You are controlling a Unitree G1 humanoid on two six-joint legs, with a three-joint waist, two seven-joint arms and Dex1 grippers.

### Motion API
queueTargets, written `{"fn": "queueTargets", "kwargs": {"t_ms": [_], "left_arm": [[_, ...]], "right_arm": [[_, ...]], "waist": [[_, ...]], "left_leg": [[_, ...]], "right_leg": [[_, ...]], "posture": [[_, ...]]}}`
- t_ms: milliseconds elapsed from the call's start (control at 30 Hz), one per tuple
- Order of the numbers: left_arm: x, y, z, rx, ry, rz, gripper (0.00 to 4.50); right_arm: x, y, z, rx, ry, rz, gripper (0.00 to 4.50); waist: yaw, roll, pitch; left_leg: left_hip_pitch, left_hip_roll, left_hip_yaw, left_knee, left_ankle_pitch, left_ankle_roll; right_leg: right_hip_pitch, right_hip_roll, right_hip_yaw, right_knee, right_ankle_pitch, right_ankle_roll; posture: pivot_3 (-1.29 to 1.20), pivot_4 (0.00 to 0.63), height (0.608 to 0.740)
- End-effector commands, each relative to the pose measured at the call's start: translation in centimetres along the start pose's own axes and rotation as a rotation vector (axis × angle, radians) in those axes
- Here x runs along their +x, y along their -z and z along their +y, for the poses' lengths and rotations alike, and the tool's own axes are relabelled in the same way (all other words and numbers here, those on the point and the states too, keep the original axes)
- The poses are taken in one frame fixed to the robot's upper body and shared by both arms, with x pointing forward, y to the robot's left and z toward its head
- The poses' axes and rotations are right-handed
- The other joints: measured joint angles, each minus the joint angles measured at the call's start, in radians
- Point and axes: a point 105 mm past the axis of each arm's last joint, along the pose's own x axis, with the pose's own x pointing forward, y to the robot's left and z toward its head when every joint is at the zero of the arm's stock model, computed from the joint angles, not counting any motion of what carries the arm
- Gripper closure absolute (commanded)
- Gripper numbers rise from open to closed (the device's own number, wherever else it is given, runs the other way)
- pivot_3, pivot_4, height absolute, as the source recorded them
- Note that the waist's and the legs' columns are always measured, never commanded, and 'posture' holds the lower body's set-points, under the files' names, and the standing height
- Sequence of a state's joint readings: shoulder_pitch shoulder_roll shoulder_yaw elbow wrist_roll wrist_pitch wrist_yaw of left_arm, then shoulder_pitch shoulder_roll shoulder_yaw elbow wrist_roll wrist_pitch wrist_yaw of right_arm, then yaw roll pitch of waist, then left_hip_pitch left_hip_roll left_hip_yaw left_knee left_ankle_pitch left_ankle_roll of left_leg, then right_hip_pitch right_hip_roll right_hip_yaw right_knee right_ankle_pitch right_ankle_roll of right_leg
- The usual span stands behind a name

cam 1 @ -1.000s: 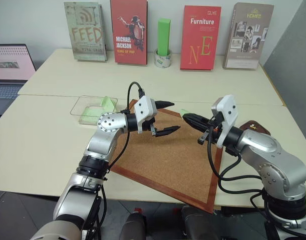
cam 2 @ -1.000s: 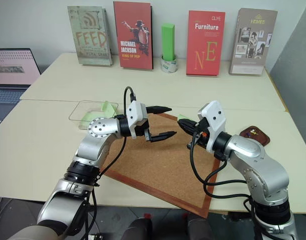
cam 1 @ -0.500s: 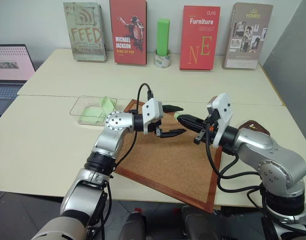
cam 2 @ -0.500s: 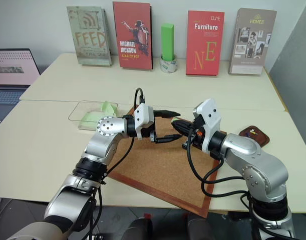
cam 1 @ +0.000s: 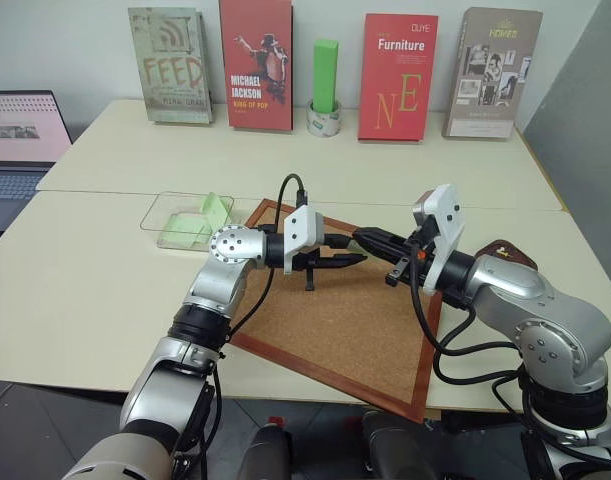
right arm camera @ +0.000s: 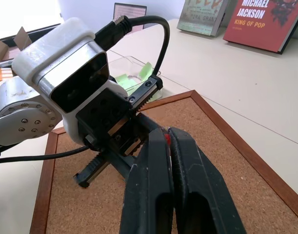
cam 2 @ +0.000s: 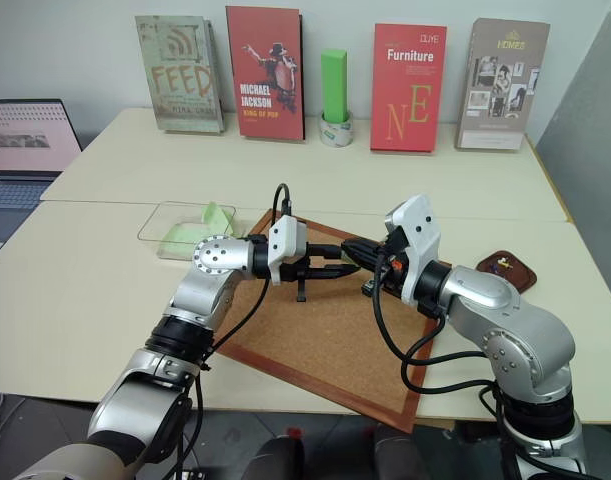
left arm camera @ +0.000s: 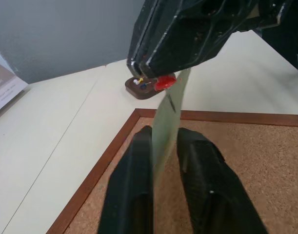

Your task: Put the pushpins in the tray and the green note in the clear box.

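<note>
Above the cork board, my two grippers meet tip to tip. My right gripper (cam 1: 361,236) is shut on the red pushpin (left arm camera: 164,82), with a red sliver between its fingers in the right wrist view. The pale green note (left arm camera: 169,117) hangs from that pin. My left gripper (left arm camera: 164,134) is closing on the note, one finger at each face. The dark brown tray (cam 1: 506,255) lies at the board's right edge with small pins in it. The clear box (cam 1: 171,220) sits to the left of the board with green paper inside.
The cork board (cam 1: 355,325) with its red-brown frame lies below both arms. Several books stand along the back wall, with a tall green block (cam 1: 326,75) in a tape roll among them. A laptop (cam 1: 15,140) sits at the far left.
My left gripper has gone from wide open to nearly shut around the note at the right gripper's tip. The right gripper stays shut on the pin.
</note>
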State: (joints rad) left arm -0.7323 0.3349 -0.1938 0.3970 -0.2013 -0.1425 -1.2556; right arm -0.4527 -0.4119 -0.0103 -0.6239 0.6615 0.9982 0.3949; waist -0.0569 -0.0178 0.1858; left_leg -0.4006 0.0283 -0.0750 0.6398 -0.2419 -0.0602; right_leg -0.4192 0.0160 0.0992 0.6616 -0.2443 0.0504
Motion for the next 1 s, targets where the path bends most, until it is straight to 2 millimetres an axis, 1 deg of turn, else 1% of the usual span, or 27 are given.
{"fn": "queueTargets", "kwargs": {"t_ms": [33,300,467,633,733,800,833,867,900,1000], "left_arm": [[0.1,-0.6,0.0,0.039,0.022,-0.003,4.45],[0.0,-0.4,-0.1,0.035,0.029,0.002,4.48],[-0.1,-0.1,-0.5,0.048,0.042,0.015,4.48],[-0.2,0.0,-0.5,0.057,0.036,0.023,4.48],[-0.2,0.1,-0.5,0.057,0.033,0.027,4.48],[-0.3,0.2,-0.5,0.056,0.027,0.032,4.48],[-0.4,0.3,-0.5,0.052,0.022,0.036,4.48],[-0.4,0.4,-0.4,0.044,0.013,0.041,4.48],[-0.5,0.5,-0.4,0.039,0.006,0.044,4.48],[-0.8,0.7,-0.5,0.007,-0.015,0.057,4.48]], "right_arm": [[0.0,-1.1,0.5,-0.02,-0.02,-0.039,4.5],[0.0,-1.2,0.4,-0.012,-0.018,-0.042,4.5],[-0.1,-1.6,0.2,-0.012,-0.004,-0.058,4.5],[-0.7,-2.4,-0.3,-0.008,0.024,-0.082,4.5],[-1.5,-2.8,-1.0,-0.01,0.06,-0.094,4.5],[-2.4,-3.0,-1.7,-0.028,0.104,-0.101,4.5],[-3.0,-2.9,-2.5,-0.049,0.149,-0.098,4.5],[-4.0,-2.8,-3.6,-0.078,0.214,-0.091,4.5],[-4.6,-2.8,-4.4,-0.099,0.257,-0.085,4.5],[-7.9,-1.4,-8.3,-0.181,0.482,0.003,4.5]], "waist": [[0.0,0.0,0.0],[0.0,0.0,0.0],[0.0,0.0,0.0],[0.0,0.0,0.0],[0.0,0.0,0.0],[0.0,0.0,0.0],[0.0,0.0,0.0],[0.0,0.0,0.0],[0.001,0.0,0.0],[0.005,0.0,0.0]], "left_leg": [[0.0,0.0,0.0,0.001,0.0,0.0],[0.0,0.0,0.0,0.003,0.0,0.0],[0.0,0.0,0.0,0.003,0.0,0.0],[0.0,0.0,0.0,0.003,0.0,0.0],[0.0,0.0,0.0,0.003,0.0,0.0],[-0.001,0.0,0.0,0.003,0.0,0.0],[-0.001,0.0,0.0,0.003,0.0,0.0],[-0.001,0.0,0.0,0.003,0.0,0.0],[-0.001,0.0,0.0,0.003,0.0,0.0],[-0.001,0.0,0.0,0.003,0.0,0.0]], "right_leg": [[0.0,0.0,0.0,0.0,0.0,0.0],[0.0,0.0,0.0,0.001,0.0,0.0],[0.0,0.0,0.0,0.001,0.0,0.0],[0.0,0.0,0.0,0.001,0.0,0.0],[0.0,0.0,0.0,0.001,0.0,0.0],[0.0,0.0,0.0,0.001,0.0,0.0],[0.0,0.0,0.0,0.001,0.0,0.0],[0.0,0.0,0.0,0.001,0.0,0.0],[0.0,0.0,0.0,0.001,0.0,0.0],[0.0,0.0,0.0,0.001,0.0,0.0]], "posture": [[0.0,0.15,0.74],[0.0,0.15,0.74],[0.0,0.15,0.74],[0.0,0.15,0.74],[0.0,0.15,0.74],[0.0,0.15,0.74],[0.0,0.15,0.74],[0.0,0.15,0.74],[0.0,0.15,0.74],[0.0,0.15,0.74]]}}
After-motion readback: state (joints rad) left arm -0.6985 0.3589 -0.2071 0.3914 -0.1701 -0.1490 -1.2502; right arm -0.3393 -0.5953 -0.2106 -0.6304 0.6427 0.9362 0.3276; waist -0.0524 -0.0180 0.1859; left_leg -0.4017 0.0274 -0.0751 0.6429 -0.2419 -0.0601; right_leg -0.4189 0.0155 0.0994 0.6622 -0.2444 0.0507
